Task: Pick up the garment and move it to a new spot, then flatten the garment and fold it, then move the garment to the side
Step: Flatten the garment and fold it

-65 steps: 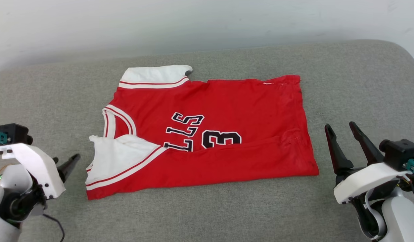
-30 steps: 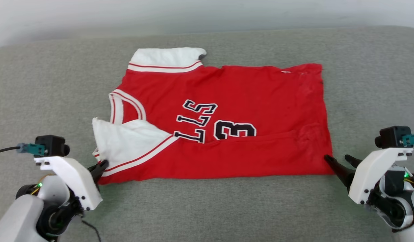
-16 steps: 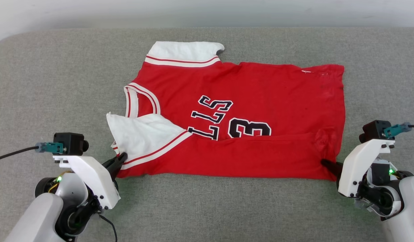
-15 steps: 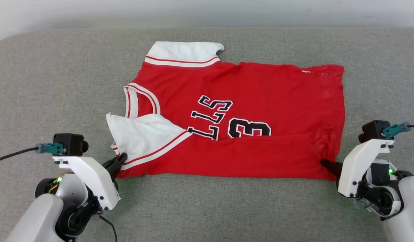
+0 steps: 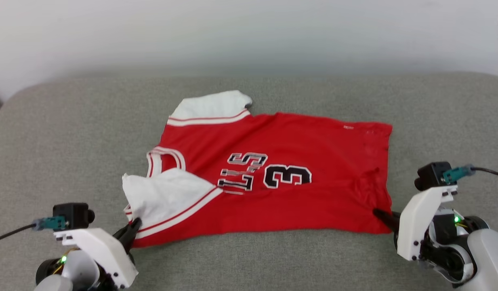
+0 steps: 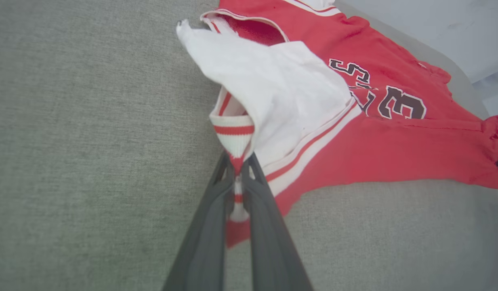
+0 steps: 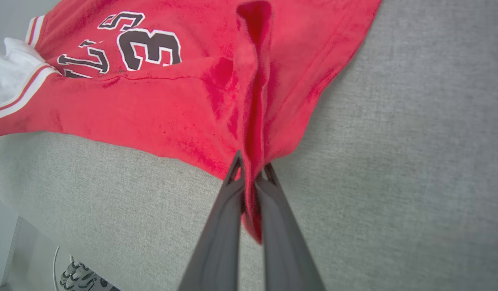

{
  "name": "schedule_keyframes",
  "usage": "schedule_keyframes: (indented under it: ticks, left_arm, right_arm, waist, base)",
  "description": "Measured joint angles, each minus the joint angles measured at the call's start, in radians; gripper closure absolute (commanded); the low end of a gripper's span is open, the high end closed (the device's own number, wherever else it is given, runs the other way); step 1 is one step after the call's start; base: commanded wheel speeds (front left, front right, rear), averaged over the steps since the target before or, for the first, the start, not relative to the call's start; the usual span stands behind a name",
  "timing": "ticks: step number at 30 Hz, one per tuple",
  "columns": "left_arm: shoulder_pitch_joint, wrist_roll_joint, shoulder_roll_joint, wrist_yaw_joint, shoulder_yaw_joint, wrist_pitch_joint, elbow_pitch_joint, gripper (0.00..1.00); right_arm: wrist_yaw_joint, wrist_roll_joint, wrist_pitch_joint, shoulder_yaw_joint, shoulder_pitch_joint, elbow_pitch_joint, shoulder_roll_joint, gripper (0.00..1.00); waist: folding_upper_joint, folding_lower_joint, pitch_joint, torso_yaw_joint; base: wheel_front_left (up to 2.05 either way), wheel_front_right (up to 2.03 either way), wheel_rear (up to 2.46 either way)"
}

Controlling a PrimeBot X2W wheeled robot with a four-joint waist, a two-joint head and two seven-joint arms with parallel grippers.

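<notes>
The garment [image 5: 297,190], a red jersey with white sleeves and black lettering, lies sideways on the grey cushion, its near long edge folded over. My left gripper [image 5: 133,226] is shut on the striped neckband at the near shoulder; the left wrist view shows that band [image 6: 232,133] pinched between the fingers [image 6: 210,226] and raised off the cushion. At the near hem corner my right gripper [image 5: 379,213] is shut on the garment [image 7: 216,93], with a bunched ridge of red cloth running up from its fingers [image 7: 222,226].
The grey cushion [image 5: 71,133] spreads wide around the garment, with a pale wall behind it. Its rounded left end [image 5: 6,109] and front edge are near. Past that edge, the right wrist view catches floor with shoes [image 7: 77,277].
My right gripper has closed on the hem corner. It has come down to get there, while my left gripper has kept about the same height. The head camera has tilted, so the whole scene sits lower in view.
</notes>
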Motion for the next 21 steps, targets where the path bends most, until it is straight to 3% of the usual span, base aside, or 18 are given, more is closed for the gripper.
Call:
schedule_keyframes:
  ticks: [8,12,13,14,15,16,21]
  left_arm:
    - [0.174,-0.023,0.056,0.081,0.037,0.02,-0.112,1.0]
    - [0.214,-0.044,0.048,0.093,0.035,0.032,-0.122,1.0]
    - [0.211,-0.044,0.043,0.093,0.034,0.029,-0.114,1.0]
    - [0.209,-0.047,0.036,0.093,0.031,0.032,-0.102,1.0]
    - [0.203,-0.057,0.019,0.092,0.028,0.032,-0.075,0.07]
    - [0.199,-0.057,0.015,0.089,0.027,0.029,-0.062,0.0]
    - [0.15,-0.028,0.018,0.095,0.061,-0.048,-0.039,0.0]
  right_arm:
    - [0.0,0.012,0.034,-0.025,0.142,-0.084,-0.025,1.0]
    - [0.0,-0.023,0.041,-0.058,0.205,-0.083,-0.011,1.0]
    - [0.0,-0.027,0.039,-0.064,0.215,-0.08,-0.001,0.71]
    - [0.0,-0.034,0.029,-0.067,0.226,-0.078,0.012,0.12]
    - [0.0,-0.051,0.009,-0.062,0.246,-0.077,0.04,0.0]
    - [0.0,-0.059,-0.011,-0.06,0.248,-0.079,0.051,0.0]
    - [0.0,-0.112,-0.178,-0.065,0.246,-0.119,0.066,0.0]
  waist:
    - [0.0,-0.0001,-0.095,-0.002]
    - [0.0,-0.0001,-0.09,-0.007]
    - [0.0,-0.0002,-0.085,-0.008]
    - [0.0,-0.0001,-0.08,-0.01]
    - [0.0,-0.0001,-0.071,-0.016]
    - [0.0,-0.0001,-0.068,-0.021]
    - [0.0,-0.0001,-0.059,-0.05]
  base:
    - [0.0,0.0,0.0]
    - [0.0,0.0,0.0]
    - [0.0,0.0,0.0]
    - [0.0,0.0,0.0]
    - [0.0,0.0,0.0]
    - [0.0,0.0,0.0]
    - [0.0,0.0,0.0]
